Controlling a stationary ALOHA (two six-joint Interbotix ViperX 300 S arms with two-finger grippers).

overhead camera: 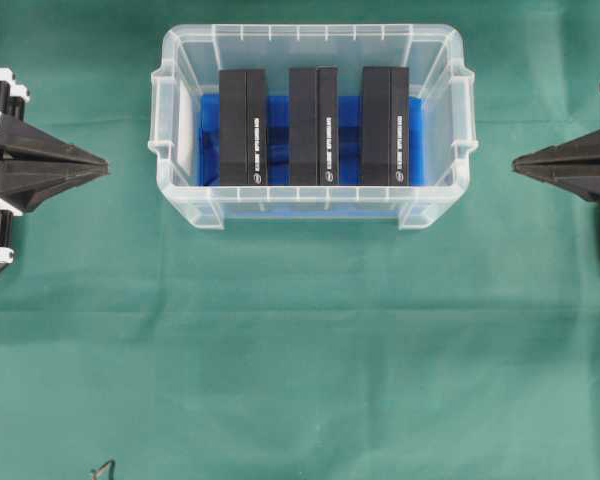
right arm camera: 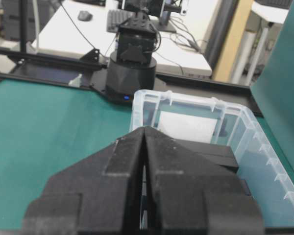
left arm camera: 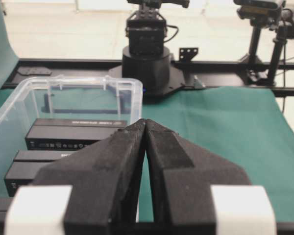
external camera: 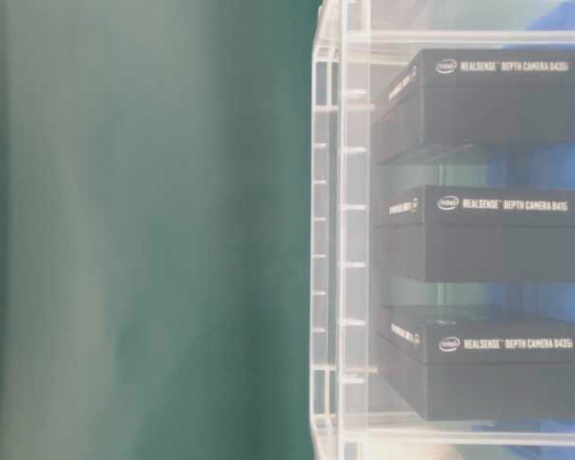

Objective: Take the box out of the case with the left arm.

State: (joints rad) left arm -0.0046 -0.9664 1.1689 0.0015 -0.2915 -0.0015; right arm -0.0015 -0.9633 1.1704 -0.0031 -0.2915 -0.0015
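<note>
The clear plastic case (overhead camera: 178, 48) sits at the back middle of the green cloth, with a blue cloth in its bottom. Three black boxes stand on edge inside it: a left box (overhead camera: 243, 126), a middle box (overhead camera: 313, 125) and a right box (overhead camera: 384, 125). My left gripper (overhead camera: 106, 166) is shut and empty, level with the case's left wall and a short way from it. In the left wrist view its tips (left arm camera: 145, 121) meet in front of the case (left arm camera: 19, 98). My right gripper (overhead camera: 515, 163) is shut and empty, off the case's right side.
The green cloth (overhead camera: 300, 360) covers the whole table in front of the case. A small dark object (overhead camera: 102, 468) lies at the front left edge. The arm bases (left arm camera: 146, 58) stand behind the table's edges.
</note>
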